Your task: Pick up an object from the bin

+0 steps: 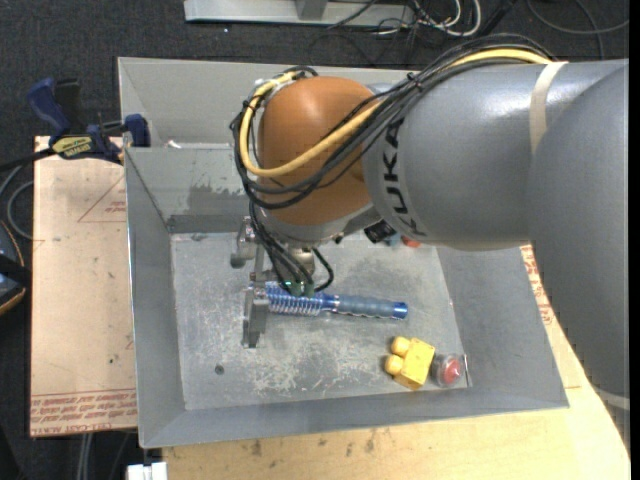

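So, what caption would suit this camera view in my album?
Robot gripper at the end of a blue brush in a grey bin, yellow block nearby.

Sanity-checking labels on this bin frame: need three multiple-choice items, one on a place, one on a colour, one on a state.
1. Where does the yellow block lie in the bin?
A. upper left of the floor
B. lower right of the floor, beside a small red thing
C. middle of the floor

2. What colour is the handle of the long brush?
A. blue
B. green
C. orange

3. How does the brush sit?
A. standing upright
B. leaning on a wall
C. lying lengthwise on the floor

Answers:
1 B: the block sits at the view's lower right, next to the red thing.
2 A: the handle is plainly blue.
3 C: it stretches across the floor, its bristled end at the gripper.
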`<state>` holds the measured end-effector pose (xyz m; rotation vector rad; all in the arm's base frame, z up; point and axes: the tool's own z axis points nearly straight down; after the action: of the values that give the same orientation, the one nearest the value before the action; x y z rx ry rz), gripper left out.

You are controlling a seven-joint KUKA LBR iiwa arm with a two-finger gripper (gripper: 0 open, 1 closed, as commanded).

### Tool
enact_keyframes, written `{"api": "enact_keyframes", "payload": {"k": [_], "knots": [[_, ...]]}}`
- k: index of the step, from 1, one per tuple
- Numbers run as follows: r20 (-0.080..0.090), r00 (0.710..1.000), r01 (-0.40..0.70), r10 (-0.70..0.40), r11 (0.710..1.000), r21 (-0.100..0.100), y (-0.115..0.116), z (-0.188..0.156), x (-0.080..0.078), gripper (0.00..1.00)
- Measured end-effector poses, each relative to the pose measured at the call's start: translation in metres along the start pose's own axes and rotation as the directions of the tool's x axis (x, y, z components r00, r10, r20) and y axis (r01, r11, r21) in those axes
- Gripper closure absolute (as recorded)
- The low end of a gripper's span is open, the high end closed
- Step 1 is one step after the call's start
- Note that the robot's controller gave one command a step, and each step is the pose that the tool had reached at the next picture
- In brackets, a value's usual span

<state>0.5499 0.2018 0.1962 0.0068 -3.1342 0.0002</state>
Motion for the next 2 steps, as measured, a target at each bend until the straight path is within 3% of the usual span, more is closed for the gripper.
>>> {"api": "enact_keyframes", "payload": {"k": [1,2], "knots": [[0.019,0.998,0.059,-0.059,0.998,-0.005,-0.059,0.125,0.020,0.00],[0.020,0.995,-0.098,0.099,0.995,-0.005,-0.212,0.123,0.039,0.00]]}}
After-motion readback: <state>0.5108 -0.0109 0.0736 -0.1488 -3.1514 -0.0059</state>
